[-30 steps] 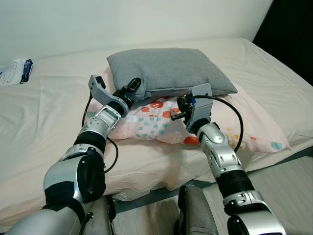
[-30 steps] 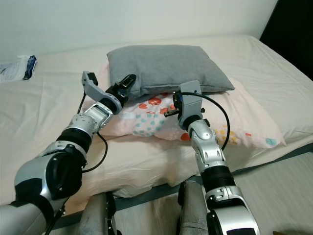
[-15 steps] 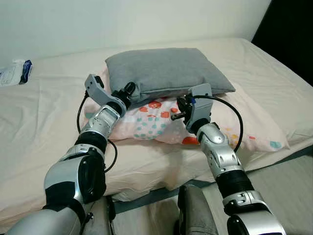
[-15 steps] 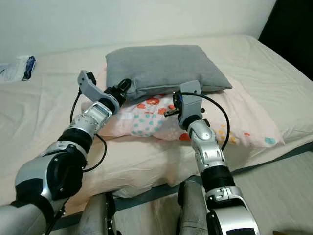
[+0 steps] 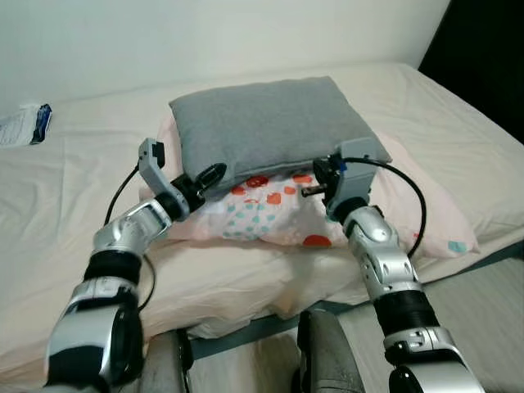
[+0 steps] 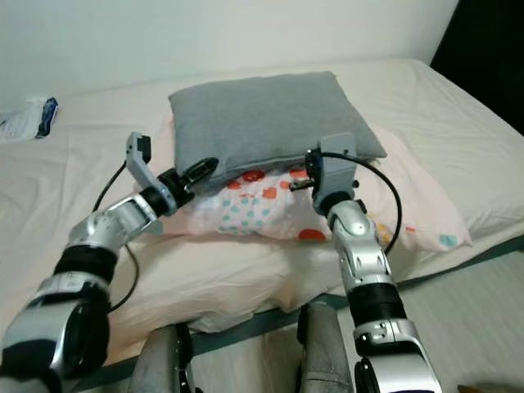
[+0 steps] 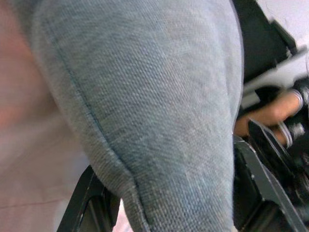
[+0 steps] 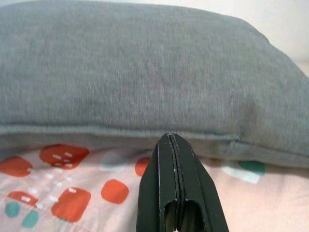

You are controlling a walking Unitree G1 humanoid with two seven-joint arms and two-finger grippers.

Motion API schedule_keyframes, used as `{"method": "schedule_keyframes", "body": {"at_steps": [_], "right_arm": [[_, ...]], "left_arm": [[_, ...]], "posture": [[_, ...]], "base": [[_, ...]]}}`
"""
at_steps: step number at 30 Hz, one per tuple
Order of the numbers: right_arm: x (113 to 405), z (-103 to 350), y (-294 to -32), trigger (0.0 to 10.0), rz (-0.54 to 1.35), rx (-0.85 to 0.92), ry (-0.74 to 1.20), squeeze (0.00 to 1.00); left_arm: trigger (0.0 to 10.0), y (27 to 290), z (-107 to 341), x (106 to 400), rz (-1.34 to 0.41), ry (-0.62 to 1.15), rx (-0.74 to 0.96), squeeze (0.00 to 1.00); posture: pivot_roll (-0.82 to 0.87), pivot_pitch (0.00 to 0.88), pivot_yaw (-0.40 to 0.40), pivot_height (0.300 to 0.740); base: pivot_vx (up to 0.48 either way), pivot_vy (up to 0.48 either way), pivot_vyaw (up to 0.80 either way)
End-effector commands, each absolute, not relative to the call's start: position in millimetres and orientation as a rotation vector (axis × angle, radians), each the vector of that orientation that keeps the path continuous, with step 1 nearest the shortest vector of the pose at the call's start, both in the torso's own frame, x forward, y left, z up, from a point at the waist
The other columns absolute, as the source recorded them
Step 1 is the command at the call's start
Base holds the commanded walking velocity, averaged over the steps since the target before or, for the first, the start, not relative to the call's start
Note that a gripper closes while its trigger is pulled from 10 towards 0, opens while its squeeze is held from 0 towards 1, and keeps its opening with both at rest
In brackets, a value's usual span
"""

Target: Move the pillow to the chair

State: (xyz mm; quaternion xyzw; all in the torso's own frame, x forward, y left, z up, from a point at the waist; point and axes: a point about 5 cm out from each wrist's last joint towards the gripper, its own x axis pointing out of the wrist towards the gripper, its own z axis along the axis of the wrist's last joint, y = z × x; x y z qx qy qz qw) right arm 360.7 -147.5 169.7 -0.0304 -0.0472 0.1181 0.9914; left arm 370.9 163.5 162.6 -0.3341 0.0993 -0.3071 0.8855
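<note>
Pillow: the grey pillow [image 5: 266, 123] lies on the bed [image 5: 74, 196], stacked on top of a pink spotted pillow [image 5: 270, 214], with its near edge facing the robot.
Why it sits so: judged from the stacking, the grey pillow's near seam overhangs the spotted one a little, which leaves an edge to get under or pinch.
Left gripper: the left gripper [image 5: 209, 174] is at the grey pillow's near left corner. In the left wrist view that corner [image 7: 145, 125] bulges between the two black fingers [image 7: 91, 203], which stand apart on either side of it. They straddle the corner; whether they press it yet I cannot tell.
Right gripper: the right gripper [image 8: 176, 183] points at the grey pillow's near seam towards its right end. Its fingers are pressed together with nothing between them, the tip just below the seam, over the spotted pillow.
Reading: likely a two-handed lift, one gripper at each end of the near edge.
Change from earlier: the left arm has drawn back towards the robot and to the left, and the pillow's corner has come with its gripper; the right gripper has moved up closer to the seam.
Chair: I cannot say where it stands.
Other: a white packet [image 5: 23, 124] lies on the bed well to the left of the grey pillow.
</note>
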Motion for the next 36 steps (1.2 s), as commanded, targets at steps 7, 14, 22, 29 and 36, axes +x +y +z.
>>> {"method": "schedule_keyframes", "body": {"at_steps": [7, 14, 22, 29, 36], "right_arm": [[358, 171, -150, 10.0, 0.235, -0.06, -0.087, 0.0], [359, 177, -157, 10.0, 0.212, -0.055, -0.103, 0.0], [358, 177, -160, 10.0, 0.204, -0.053, -0.1, 0.0], [358, 177, -158, 10.0, 0.209, -0.052, -0.096, 0.0], [358, 177, -156, 10.0, 0.217, -0.053, -0.093, 0.0]], "left_arm": [[0.0, 191, 171, 332, -0.863, 0.221, -0.534, 0.0], [0.0, 211, 188, 305, -0.981, 0.19, -0.547, 0.0], [0.0, 218, 192, 267, -1.168, 0.259, -0.526, 0.0], [0.0, 218, 182, 267, -1.084, 0.291, -0.415, 0.0], [10.0, 226, 156, 307, -0.642, 0.35, -0.476, 1.0]], "posture": [[0.0, 0.135, -0.013, 0.572], [0.0, 0.137, -0.011, 0.572], [0.0, 0.138, -0.014, 0.572], [0.0, 0.135, -0.018, 0.572], [-0.01, 0.121, -0.015, 0.572]], "base": [[0.0, 0.0, 0.0], [0.0, 0.0, 0.0], [0.0, 0.0, 0.0], [0.0, 0.0, 0.0], [0.0, 0.0, 0.0]]}}
